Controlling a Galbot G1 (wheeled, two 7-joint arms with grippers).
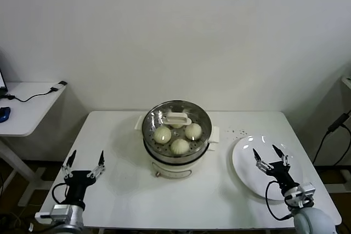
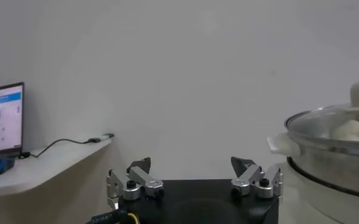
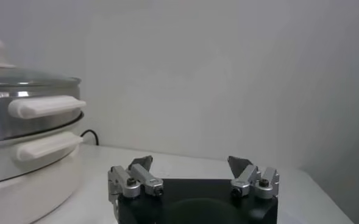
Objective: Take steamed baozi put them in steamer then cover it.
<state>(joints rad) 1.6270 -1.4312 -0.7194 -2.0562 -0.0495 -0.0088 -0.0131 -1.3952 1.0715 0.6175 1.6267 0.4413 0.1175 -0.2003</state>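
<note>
The steamer stands at the table's middle on its white pot base. The glass cover sits on it, its cream handle on top. Through the glass I see three baozi; a fourth is partly hidden under the handle. My left gripper is open and empty at the table's front left. My right gripper is open and empty over the white plate. The steamer also shows in the left wrist view and the right wrist view.
An empty white plate lies at the table's right side. A side desk with a cable and a laptop stands to the left. A wall is close behind the table. A cable hangs at the far right.
</note>
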